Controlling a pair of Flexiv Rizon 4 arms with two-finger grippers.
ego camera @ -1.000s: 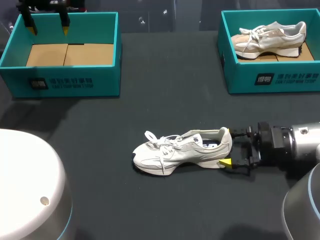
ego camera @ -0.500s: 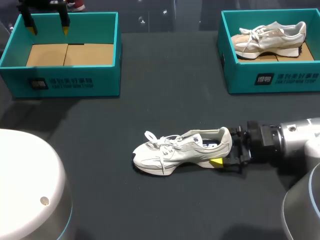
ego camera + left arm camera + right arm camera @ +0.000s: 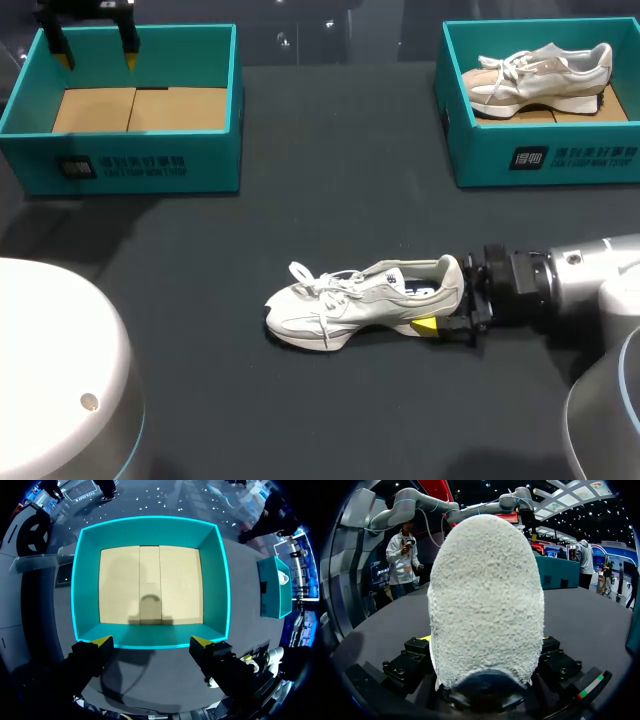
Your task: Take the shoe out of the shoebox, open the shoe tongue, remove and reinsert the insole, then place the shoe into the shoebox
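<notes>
Shoe (image 3: 360,300) heel | right end effector (image 3: 446,297) level, straddling it | grip: cannot tell

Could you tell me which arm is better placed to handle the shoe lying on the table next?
Right, probably: the right gripper sits at the heel of the shoe, while the left gripper hangs over the empty shoebox, far from it.

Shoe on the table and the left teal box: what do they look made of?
Shoe: off-white and matte. The heel looks nappy, like suede or a fuzzy textile, seen close in the right wrist view. Left box: likely cardboard, with smooth teal walls and a plain tan floor with flap seams.
</notes>
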